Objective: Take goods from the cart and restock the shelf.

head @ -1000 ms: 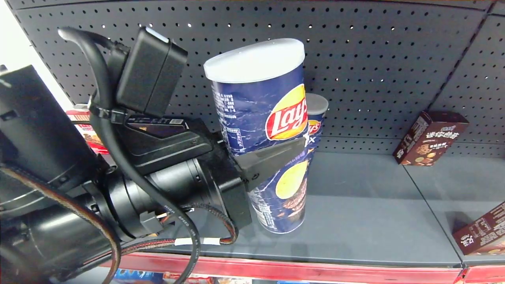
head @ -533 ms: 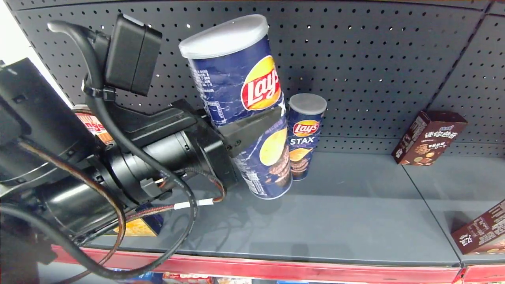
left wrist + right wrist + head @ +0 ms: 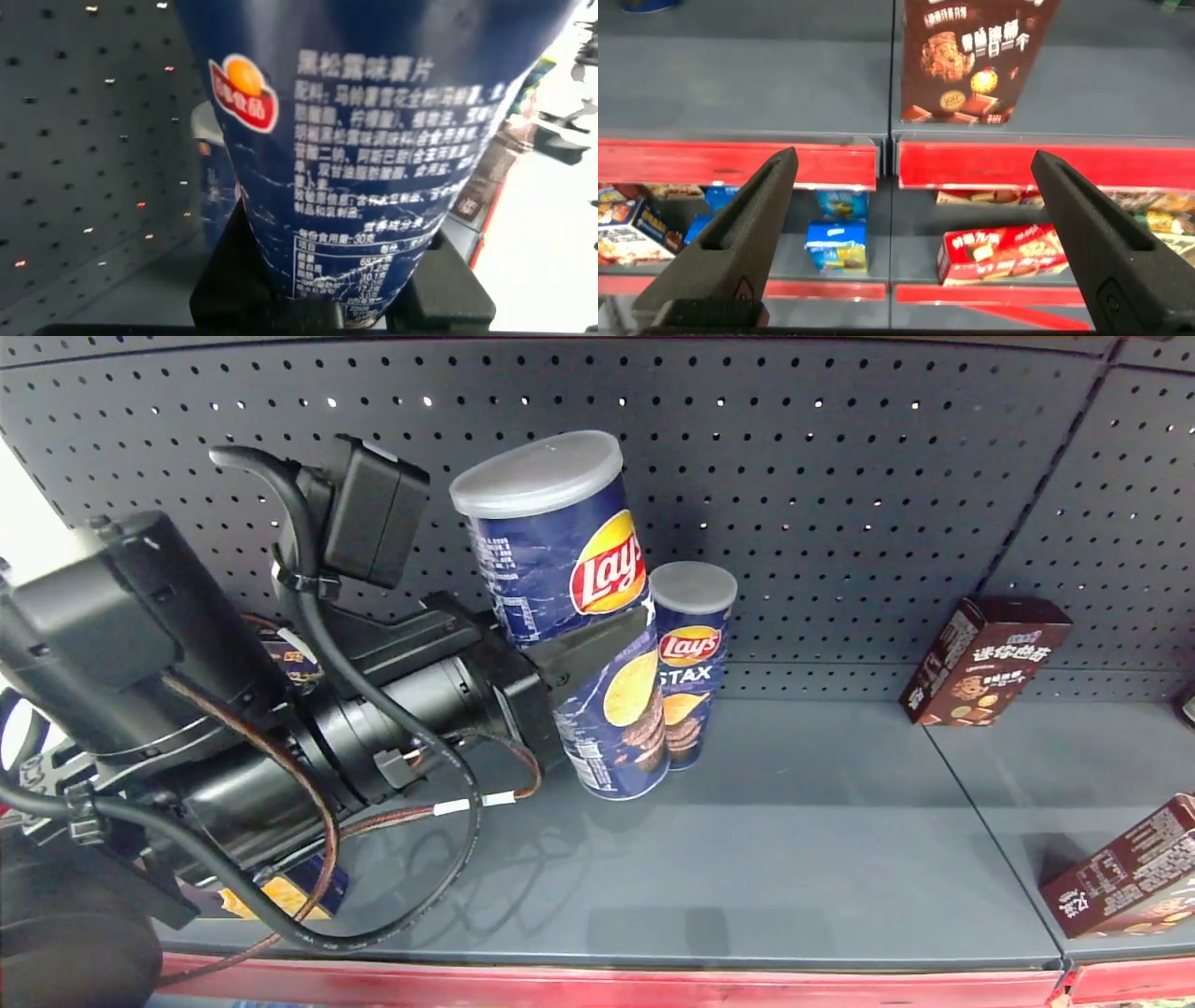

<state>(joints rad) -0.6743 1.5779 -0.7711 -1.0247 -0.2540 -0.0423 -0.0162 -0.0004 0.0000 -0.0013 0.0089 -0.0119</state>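
Observation:
My left gripper (image 3: pixel 597 639) is shut on a tall dark blue chip can (image 3: pixel 560 607) with a grey lid, gripping it around the middle. The can leans slightly, and its base is just at or above the grey shelf board (image 3: pixel 794 840); I cannot tell if they touch. A smaller blue can (image 3: pixel 693 663) stands upright right behind it against the pegboard. In the left wrist view the held can (image 3: pixel 374 140) looms close between the fingers (image 3: pixel 238 289). My right gripper (image 3: pixel 924 243) is open with nothing in it, facing a shelf front.
Two brown cookie boxes (image 3: pixel 982 658) (image 3: pixel 1120 882) sit on the shelf's right part. A blue and yellow box (image 3: pixel 280 896) lies under my left arm. The right wrist view has a brown box (image 3: pixel 976 61) above a red shelf edge (image 3: pixel 738 163) and packs (image 3: pixel 1008 257) below.
My left gripper carried the tall can deeper into the shelf, up beside the small can. The head view has shifted a little.

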